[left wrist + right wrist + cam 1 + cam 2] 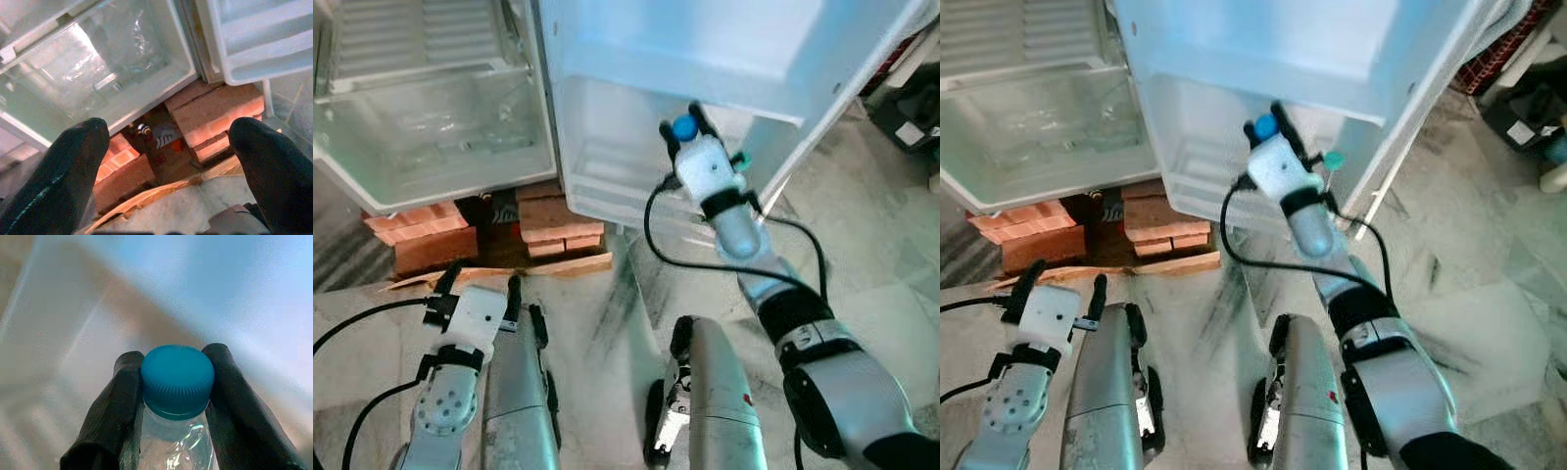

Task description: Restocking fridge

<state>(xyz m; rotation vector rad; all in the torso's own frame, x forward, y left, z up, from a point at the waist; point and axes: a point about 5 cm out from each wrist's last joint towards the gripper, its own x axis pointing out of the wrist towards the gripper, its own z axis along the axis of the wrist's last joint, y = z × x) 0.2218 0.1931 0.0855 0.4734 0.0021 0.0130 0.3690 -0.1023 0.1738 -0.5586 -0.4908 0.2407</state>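
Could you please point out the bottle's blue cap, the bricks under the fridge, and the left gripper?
blue cap [177, 378]: right wrist view, side of the cap.
bricks [429, 238]: left eye view, front face of the stack.
left gripper [171, 171]: left wrist view, midway between its fingertips.

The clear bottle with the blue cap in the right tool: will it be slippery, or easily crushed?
The bottle looks like thin clear plastic, so it probably dents if squeezed hard. Its smooth wall may slip. The right tool grips just under the ribbed blue cap, which likely helps it stay put.

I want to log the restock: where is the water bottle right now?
The water bottle is clamped in the right pincer, raised on the robot's right against the open fridge door's lower shelf.
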